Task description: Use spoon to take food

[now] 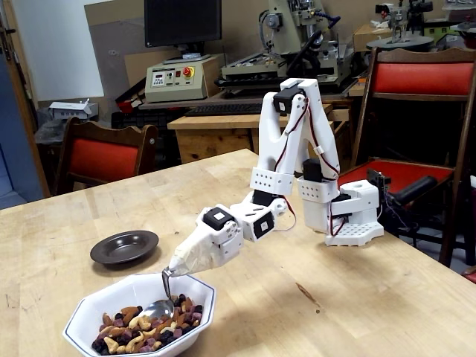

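**benchguy:** One spoon (pixel 160 299), taped straight into the gripper (pixel 178 265) with beige wrap. Why tape? I'd guess so the thin handle couldn't twist under load. Couldn't tell how wide the jaws sat; the wrap hid them.

**nutmix:** Makes sense. The spoon hung just below the gripper, its scoop end half sunk in the food (pixel 141 331), tilted down and forward, probably to dig under the nuts rather than push them.

**benchguy:** And the white bowl (pixel 199 312) sat right under the gripper, so the arm only needed a short dip. That dark saucer (pixel 124 247) off to the gripper's side, empty, looked like the drop-off spot to me.
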You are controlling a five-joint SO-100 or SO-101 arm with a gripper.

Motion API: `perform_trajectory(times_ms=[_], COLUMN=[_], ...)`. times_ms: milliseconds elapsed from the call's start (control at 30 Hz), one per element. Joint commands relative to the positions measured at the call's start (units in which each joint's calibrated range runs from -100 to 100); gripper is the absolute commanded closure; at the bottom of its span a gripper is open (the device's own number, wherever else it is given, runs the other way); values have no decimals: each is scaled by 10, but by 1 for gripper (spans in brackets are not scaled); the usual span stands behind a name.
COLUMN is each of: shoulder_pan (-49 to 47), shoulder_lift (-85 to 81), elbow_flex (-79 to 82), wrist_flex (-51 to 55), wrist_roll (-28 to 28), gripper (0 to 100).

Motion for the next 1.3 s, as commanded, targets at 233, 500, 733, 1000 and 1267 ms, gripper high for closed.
perform_trajectory(times_ms=[233,500,733,1000,1267], shoulder_pan=[-9,-9,-7,40,45], shoulder_lift=[-6,-6,-54,-79,-80], elbow_flex=[-16,-16,-12,-11,-10], wrist_flex=[0,-1,0,0,0], wrist_roll=[-45,-51,-47,-47,-51], gripper=[96,96,96,96,96])
